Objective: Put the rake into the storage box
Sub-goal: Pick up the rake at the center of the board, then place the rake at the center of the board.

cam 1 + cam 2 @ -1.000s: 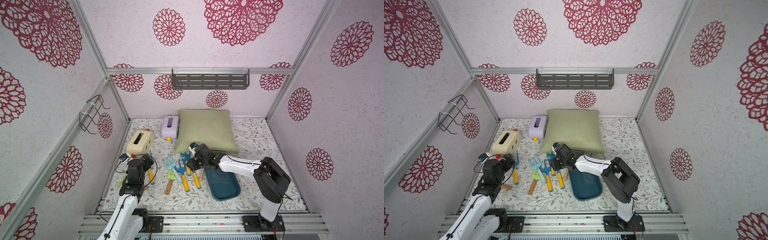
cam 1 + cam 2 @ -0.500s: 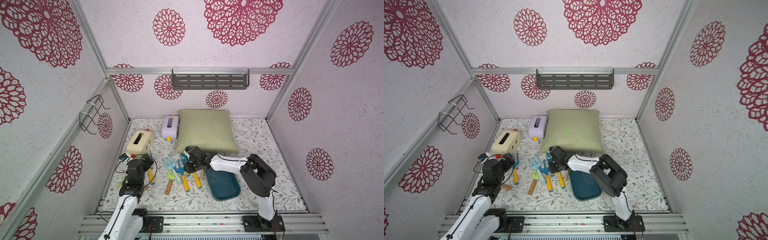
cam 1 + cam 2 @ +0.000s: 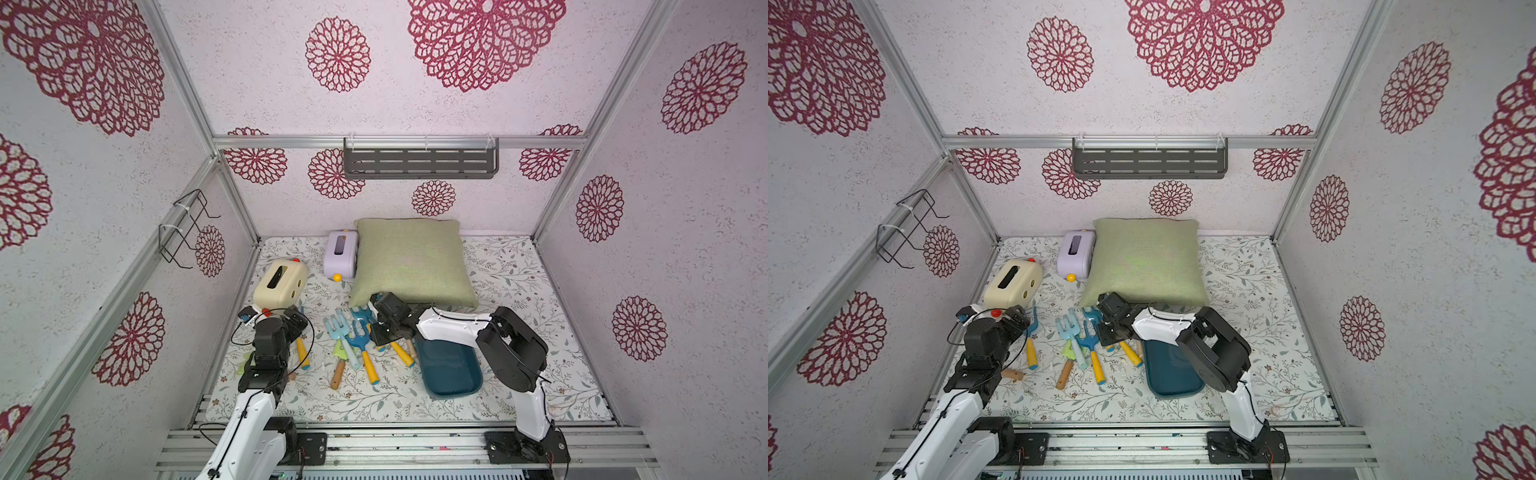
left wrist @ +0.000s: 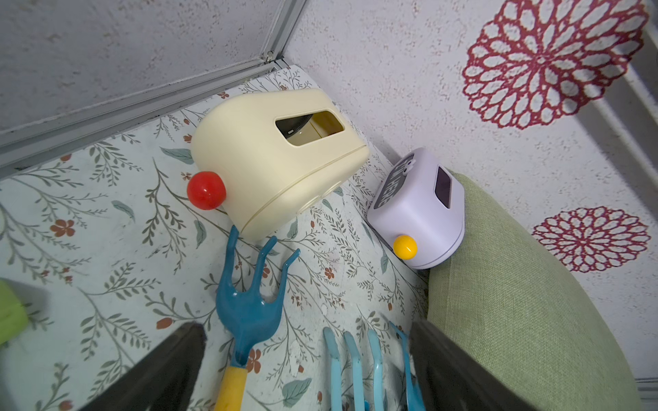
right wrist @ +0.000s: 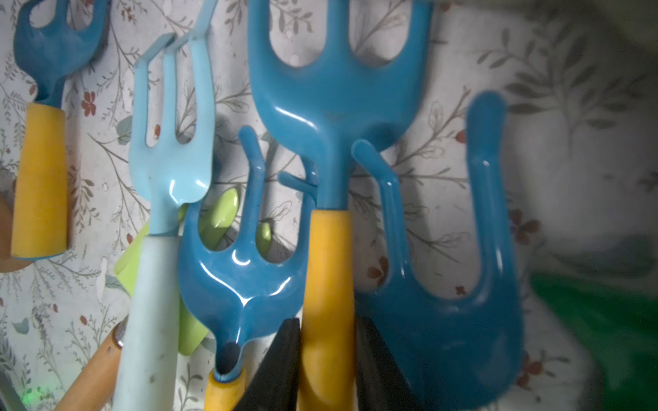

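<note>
The rake [image 5: 338, 89] has a blue pronged head and a yellow handle [image 5: 327, 267]. It lies among other toy tools on the floral mat, and in both top views its handle [image 3: 401, 353] [image 3: 1130, 353] points toward the storage box. My right gripper [image 5: 327, 320] [image 3: 384, 332] is closing on that yellow handle, a jaw pressed against each side. The storage box [image 3: 451, 370] [image 3: 1169, 374], a shallow teal tub, sits just right of the tools, partly under the right arm. My left gripper [image 4: 306, 341] [image 3: 297, 322] hangs open over another blue pronged tool [image 4: 249, 302], holding nothing.
A light blue fork [image 3: 338, 332], another blue pronged tool [image 3: 359, 340] and a green trowel lie beside the rake. A green pillow [image 3: 411, 262] is behind, with a lilac toy toaster [image 3: 341, 253] and a cream one [image 3: 280, 284]. A grey shelf [image 3: 419, 164] hangs on the back wall.
My right gripper has moved down onto the tools and is closing on the yellow handle. The left arm has not moved.
</note>
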### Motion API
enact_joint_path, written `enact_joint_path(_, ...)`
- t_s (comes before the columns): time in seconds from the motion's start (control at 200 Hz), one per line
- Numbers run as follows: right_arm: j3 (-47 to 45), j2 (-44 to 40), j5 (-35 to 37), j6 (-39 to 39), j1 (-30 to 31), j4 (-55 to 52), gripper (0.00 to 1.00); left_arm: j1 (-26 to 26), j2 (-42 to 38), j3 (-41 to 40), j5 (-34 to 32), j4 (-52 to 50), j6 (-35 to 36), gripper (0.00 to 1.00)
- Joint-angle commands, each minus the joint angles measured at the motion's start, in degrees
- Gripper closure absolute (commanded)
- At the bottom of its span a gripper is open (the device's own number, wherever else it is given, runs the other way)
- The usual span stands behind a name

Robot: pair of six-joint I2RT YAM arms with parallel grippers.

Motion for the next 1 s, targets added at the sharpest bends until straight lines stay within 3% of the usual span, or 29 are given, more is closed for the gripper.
enact_joint_path(0.0,0.9,-0.68,1.42,-0.2,0.34,-2.01,0.75,0.47,-0.32,-0.64,0.26,1.66,-0.02,0.03)
enact_joint_path(0.185,-1.16,-4.71,0.06,-0.39,0.44,-0.6,0.82,0.47,-0.49,-0.74,0.32,1.65,-0.1,0.03)
enact_joint_path(0.495,-7.3,-13.88,-14.74,1.55,0.39,9.31,0.86,0.47,-0.84,-0.91,0.26,1.68,-0.12,0.03)
enact_joint_path(0.645,-12.34,-18.92,-18.72,3.46,0.44,12.51,0.87,0.47,-1.45,-1.1,-0.06,1.65,-0.1,0.03)
enact_joint_path(0.996,-21.52,-27.28,-11.81,4.53,0.21,10.66,0.87,0.56,-0.47,-1.28,0.43,2.36,-0.45,0.03)
